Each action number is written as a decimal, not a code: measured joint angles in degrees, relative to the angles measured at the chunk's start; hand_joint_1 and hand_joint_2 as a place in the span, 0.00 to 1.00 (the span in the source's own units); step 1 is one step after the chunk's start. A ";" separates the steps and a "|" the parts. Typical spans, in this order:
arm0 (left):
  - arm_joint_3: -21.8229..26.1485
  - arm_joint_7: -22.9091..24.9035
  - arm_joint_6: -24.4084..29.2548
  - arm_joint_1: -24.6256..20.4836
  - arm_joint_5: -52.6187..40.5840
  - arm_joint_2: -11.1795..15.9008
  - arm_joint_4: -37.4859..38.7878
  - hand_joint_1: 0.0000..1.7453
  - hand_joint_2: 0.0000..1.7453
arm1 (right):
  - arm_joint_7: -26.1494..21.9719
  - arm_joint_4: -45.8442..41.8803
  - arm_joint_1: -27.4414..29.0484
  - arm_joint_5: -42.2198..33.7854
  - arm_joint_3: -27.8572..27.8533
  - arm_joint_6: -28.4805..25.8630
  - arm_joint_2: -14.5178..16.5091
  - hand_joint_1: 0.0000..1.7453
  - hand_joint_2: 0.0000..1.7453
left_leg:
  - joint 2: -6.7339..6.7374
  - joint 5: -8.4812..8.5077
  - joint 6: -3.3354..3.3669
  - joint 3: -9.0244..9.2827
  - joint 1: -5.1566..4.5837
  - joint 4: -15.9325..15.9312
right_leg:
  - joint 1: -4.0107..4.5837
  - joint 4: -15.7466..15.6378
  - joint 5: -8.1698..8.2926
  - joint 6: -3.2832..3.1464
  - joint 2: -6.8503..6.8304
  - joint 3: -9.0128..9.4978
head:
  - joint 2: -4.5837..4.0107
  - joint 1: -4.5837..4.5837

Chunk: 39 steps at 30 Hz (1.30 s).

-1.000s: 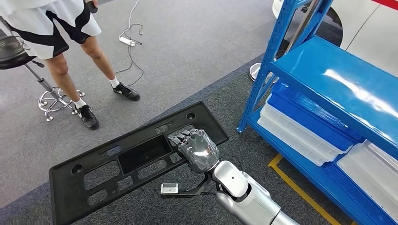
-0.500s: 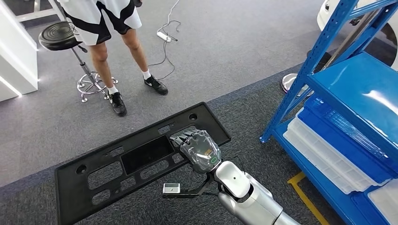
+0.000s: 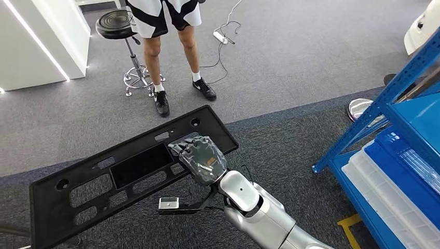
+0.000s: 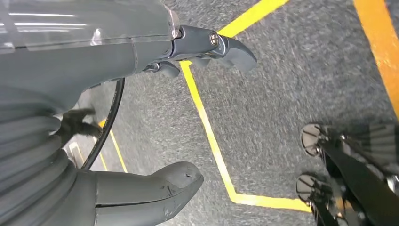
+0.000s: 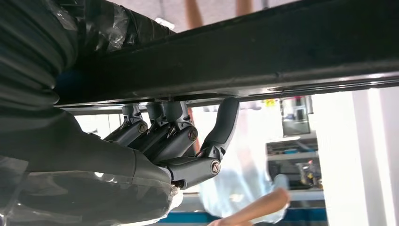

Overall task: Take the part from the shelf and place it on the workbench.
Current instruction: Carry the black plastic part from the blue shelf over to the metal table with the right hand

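The part is a long flat black plastic panel (image 3: pixel 104 176) with several cutouts and round holes, carried level above the grey carpet. My right hand (image 3: pixel 200 158) grips its near long edge toward the panel's right end, fingers hooked over the rim. Seen from the right wrist, the dark panel (image 5: pixel 263 52) runs across the picture with my right hand's fingers (image 5: pixel 164 136) bent down onto its top side. My left hand (image 4: pixel 155 122) hangs over the floor with thumb and fingers apart and nothing between them.
A blue metal shelf (image 3: pixel 410 119) with stacked blue and clear trays (image 3: pixel 394 187) stands at the right. A person (image 3: pixel 171 52) in black-and-white shorts stands ahead beside a black stool (image 3: pixel 122 31). A white cabinet (image 3: pixel 36 46) is at the far left. Yellow floor lines (image 4: pixel 211 141) lie below my left hand.
The whole view has swung left: the shelf has slid to the right edge and the person, stool and white cabinet have shifted right. My right hand keeps its grip on the panel.
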 joint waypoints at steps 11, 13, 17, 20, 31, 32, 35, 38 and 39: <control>0.15 0.00 -0.01 -0.18 -0.38 -0.08 0.02 0.00 1.00 | 0.06 3.14 -0.73 -0.05 0.59 -0.02 1.24 1.00 1.00 | -8.29 0.34 0.71 -0.24 0.36 0.34 | -0.59 3.19 0.73 -0.49 10.65 -2.80 | 0.00 -0.01; 0.15 0.00 -0.01 -0.08 -0.43 -0.11 0.03 0.00 1.00 | 0.06 3.38 -0.88 -0.07 0.61 -0.02 1.41 1.00 1.00 | -9.52 0.43 0.02 -0.74 0.60 0.45 | -0.44 0.90 1.07 -0.66 11.94 -1.94 | 0.00 0.01; 0.17 0.09 -0.02 0.23 -0.61 0.01 0.07 0.00 1.00 | 0.13 3.65 -1.15 -0.08 0.70 -0.05 2.12 1.00 1.00 | -7.99 -0.52 -1.35 -1.87 0.71 2.02 | -0.74 -0.56 1.66 -1.46 8.97 -1.07 | 0.00 -0.14; 0.21 0.22 0.15 -0.15 -0.70 0.02 0.09 0.00 1.00 | 0.17 4.01 -1.33 -0.21 0.70 -0.07 2.31 1.00 1.00 | -3.14 -5.25 -2.01 -6.59 0.69 11.75 | -0.54 -0.88 1.63 -1.88 6.26 -0.70 | 0.00 -0.32; 0.49 0.52 1.22 0.10 -0.76 -0.01 0.09 0.00 1.00 | 0.04 4.56 -1.21 -0.78 0.71 -0.17 2.24 1.00 1.00 | -0.30 0.50 -0.07 -0.64 0.30 0.16 | 0.07 0.09 -0.36 0.21 0.62 0.03 | 0.00 -0.27; 0.51 0.52 1.28 0.12 -0.79 -0.02 0.09 0.00 1.00 | -0.02 4.56 -1.26 -0.83 0.71 -0.17 2.20 1.00 1.00 | -0.88 0.69 0.29 -0.53 0.43 -0.10 | -0.04 1.23 -1.30 0.45 1.89 -0.34 | 0.00 -0.27; 0.52 0.50 1.39 -0.13 -0.93 -0.04 0.09 0.00 1.00 | -0.18 4.62 -1.23 -1.07 0.72 -0.16 1.80 1.00 1.00 | -2.76 0.94 1.05 -0.50 0.44 -0.34 | -0.28 10.89 -6.49 0.60 6.26 -4.83 | 0.00 -0.26; 0.53 0.50 1.43 -0.21 -1.06 -0.04 0.09 0.00 1.00 | -0.22 4.77 -0.93 -1.11 0.72 -0.14 1.30 1.00 1.00 | -5.36 0.91 1.13 -0.56 0.23 -0.05 | -0.27 15.33 -6.35 0.39 7.04 -7.71 | 0.00 -0.27; 0.54 0.50 1.44 -0.21 -1.07 -0.04 0.09 0.00 1.00 | -0.22 4.78 -0.91 -1.11 0.72 -0.14 1.23 1.00 1.00 | -6.25 0.86 1.06 -0.55 0.21 0.13 | -0.27 12.59 -4.16 0.19 7.47 -6.70 | 0.00 -0.26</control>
